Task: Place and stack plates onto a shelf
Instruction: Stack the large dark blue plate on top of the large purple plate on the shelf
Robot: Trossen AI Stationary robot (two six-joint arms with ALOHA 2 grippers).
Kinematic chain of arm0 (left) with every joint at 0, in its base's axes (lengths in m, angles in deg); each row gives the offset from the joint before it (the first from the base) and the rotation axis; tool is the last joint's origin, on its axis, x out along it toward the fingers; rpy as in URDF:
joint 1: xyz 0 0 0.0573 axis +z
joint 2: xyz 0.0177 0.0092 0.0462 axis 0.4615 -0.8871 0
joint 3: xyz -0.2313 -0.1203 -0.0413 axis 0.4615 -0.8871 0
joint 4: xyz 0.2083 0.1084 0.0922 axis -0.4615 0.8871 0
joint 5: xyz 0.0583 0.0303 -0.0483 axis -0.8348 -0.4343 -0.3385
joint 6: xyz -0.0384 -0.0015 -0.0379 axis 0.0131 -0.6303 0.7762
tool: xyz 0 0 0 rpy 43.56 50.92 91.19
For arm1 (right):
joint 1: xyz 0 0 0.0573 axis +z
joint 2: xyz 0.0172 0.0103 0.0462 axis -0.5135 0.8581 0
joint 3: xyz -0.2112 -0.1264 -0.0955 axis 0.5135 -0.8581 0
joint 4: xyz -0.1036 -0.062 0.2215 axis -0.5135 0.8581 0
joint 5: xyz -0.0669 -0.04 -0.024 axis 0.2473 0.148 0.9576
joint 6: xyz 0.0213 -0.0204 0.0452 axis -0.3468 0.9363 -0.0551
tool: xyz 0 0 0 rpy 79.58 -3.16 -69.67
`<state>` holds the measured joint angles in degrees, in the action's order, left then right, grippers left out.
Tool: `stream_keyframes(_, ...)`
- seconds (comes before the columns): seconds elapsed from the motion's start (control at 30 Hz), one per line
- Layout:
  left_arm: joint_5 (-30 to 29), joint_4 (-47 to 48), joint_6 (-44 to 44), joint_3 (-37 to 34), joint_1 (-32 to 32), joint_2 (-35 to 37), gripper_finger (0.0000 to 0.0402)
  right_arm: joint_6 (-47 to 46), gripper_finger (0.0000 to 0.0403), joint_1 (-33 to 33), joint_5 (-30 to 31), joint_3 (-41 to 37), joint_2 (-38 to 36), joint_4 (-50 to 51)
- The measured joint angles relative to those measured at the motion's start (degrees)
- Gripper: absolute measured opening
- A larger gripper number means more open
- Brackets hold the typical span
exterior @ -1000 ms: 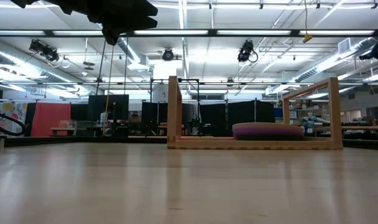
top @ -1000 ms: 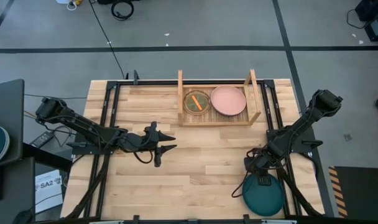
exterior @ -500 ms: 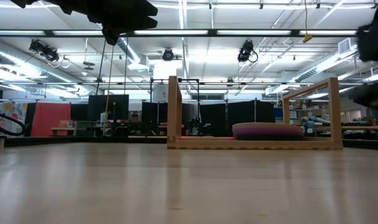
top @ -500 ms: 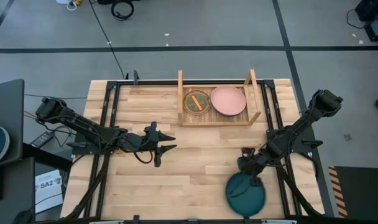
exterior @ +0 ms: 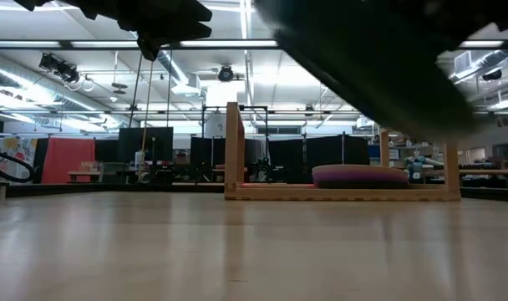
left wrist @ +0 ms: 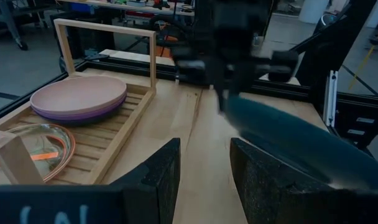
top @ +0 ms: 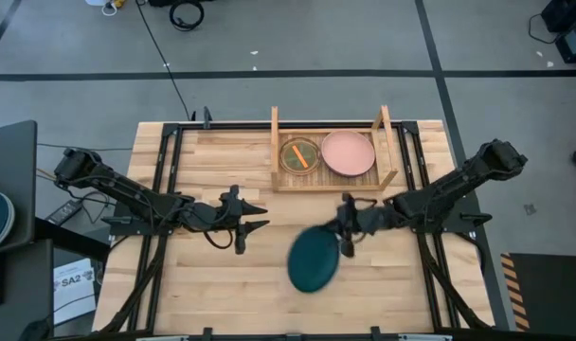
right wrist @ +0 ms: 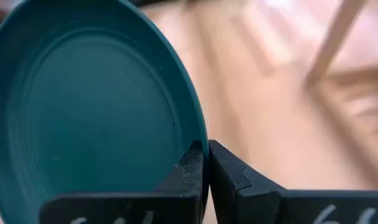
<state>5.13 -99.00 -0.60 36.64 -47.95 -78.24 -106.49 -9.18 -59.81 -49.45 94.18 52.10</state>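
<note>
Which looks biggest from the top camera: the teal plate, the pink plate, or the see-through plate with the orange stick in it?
1. Teal plate, held above the table and blurred, so nearer the camera; its lead over pink is unsure.
2. Pink plate on the shelf.
3. See-through plate, clearly smallest.

There are two robot arms, each ending in one gripper: the left gripper [top: 253, 216] and the right gripper [top: 346, 239]. One wooden shelf [top: 383, 180] stands on one table [top: 222, 284]. One teal plate [top: 313, 259] is held above the table. On the shelf, one pink plate [left wrist: 79, 93] lies on one purple plate [left wrist: 83, 115], beside one small clear stack of plates [left wrist: 43, 142] whose number cannot be told.
</note>
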Motion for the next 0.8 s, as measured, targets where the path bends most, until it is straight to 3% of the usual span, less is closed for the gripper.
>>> stream_keyframes(0.27,0.01,0.00,0.00,0.00,0.00,0.00,0.0146,12.88,0.0017,-10.79,1.25,9.12,0.00,2.23)
stream_keyframes(0.57,0.01,0.00,0.00,0.00,0.00,0.00,0.0146,19.92,0.0017,-23.32,0.83,25.96,0.00,30.01)
stream_keyframes(0.8,0.01,0.00,0.00,0.00,0.00,0.00,0.0146,24.14,0.0017,-33.98,0.63,35.05,0.00,42.95)
